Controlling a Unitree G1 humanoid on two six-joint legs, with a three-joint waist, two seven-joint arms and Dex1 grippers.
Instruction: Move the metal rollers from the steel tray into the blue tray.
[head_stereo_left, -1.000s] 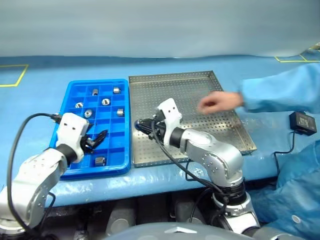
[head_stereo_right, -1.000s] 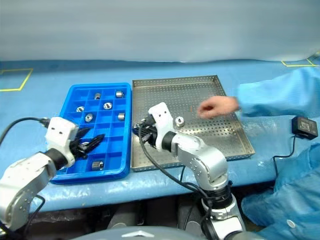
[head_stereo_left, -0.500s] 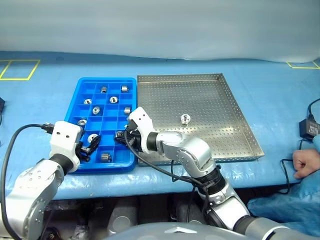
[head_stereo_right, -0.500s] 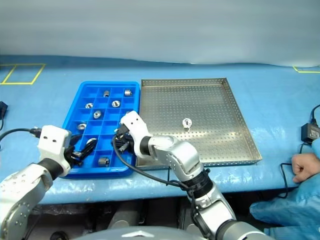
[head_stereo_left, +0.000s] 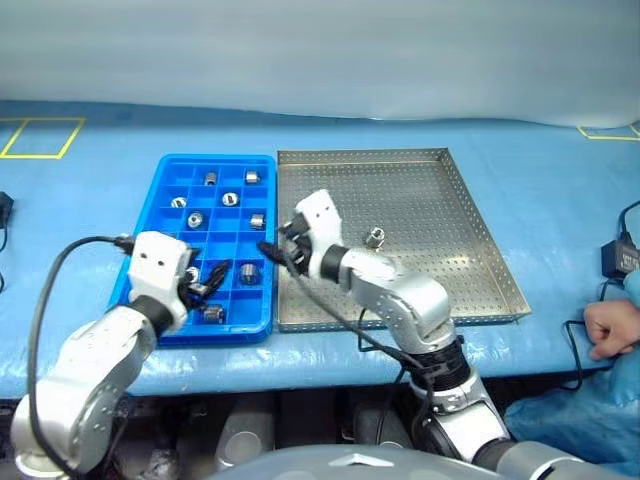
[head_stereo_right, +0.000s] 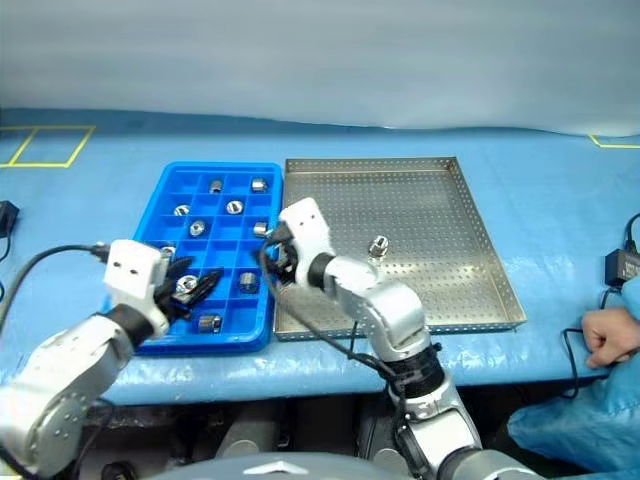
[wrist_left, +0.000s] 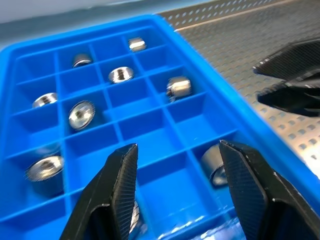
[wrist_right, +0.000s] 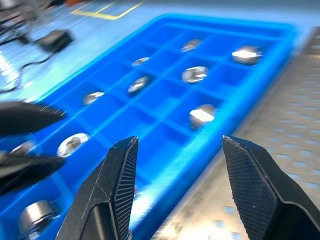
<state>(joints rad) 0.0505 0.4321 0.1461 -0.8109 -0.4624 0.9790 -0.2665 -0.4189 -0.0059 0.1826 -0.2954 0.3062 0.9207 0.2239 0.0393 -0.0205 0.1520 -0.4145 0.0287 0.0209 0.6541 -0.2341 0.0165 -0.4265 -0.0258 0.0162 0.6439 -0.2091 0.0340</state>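
The blue tray (head_stereo_left: 165, 232) lies left of the steel tray (head_stereo_left: 450, 250), rim to rim. Several metal rollers sit in the blue tray's compartments, one (head_stereo_left: 248, 272) near its right wall. A single roller (head_stereo_left: 376, 237) stands on the steel tray's perforated floor. My right gripper (head_stereo_left: 274, 252) hovers over the seam between the trays, open with nothing between its fingers (wrist_right: 120, 175). My left gripper (head_stereo_left: 208, 282) hangs over the blue tray's near rows, open and empty, fingers (wrist_left: 117, 185) spread above the compartments.
A person's hand (head_stereo_left: 605, 325) in a blue sleeve rests at the table's right edge. A black power adapter (head_stereo_left: 612, 258) with its cable lies on the blue table cover near it. Yellow tape marks (head_stereo_left: 35, 135) sit at the far left.
My right gripper has opened and drawn back from the blue tray towards the steel tray, and a roller now lies in the compartment where it was. My left gripper moved right.
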